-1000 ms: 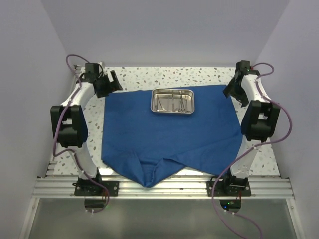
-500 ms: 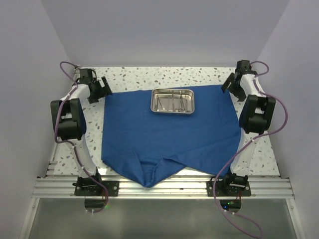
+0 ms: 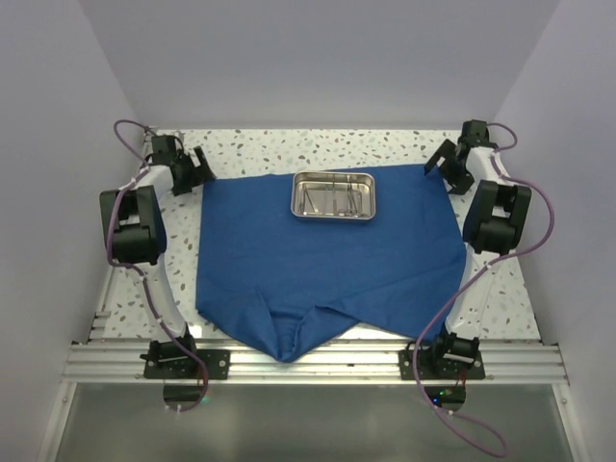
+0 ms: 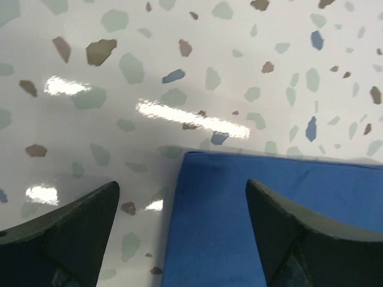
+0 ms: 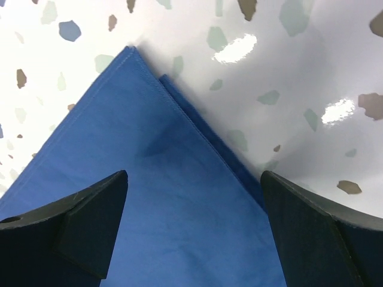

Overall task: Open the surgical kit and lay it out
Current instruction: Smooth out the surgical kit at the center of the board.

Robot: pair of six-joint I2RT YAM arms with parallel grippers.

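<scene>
The royal-blue cloth wrap (image 3: pixel 327 255) lies spread over the speckled table (image 3: pixel 289 146); its near corner hangs over the front edge. A shiny steel tray (image 3: pixel 333 195) with thin steel instruments in it sits on the cloth's far middle. My left gripper (image 3: pixel 198 168) is open over the cloth's far left corner (image 4: pixel 239 203), one finger over the table and one over the cloth. My right gripper (image 3: pixel 448 166) is open over the cloth's far right corner (image 5: pixel 149 161), whose tip is folded double.
White walls close in the table on the left, back and right. An aluminium rail (image 3: pixel 318 364) runs along the front edge with both arm bases on it. Purple cables loop beside each arm.
Both arms have come down; each gripper is now lower over its own far corner of the cloth. The cloth and tray have not moved.
</scene>
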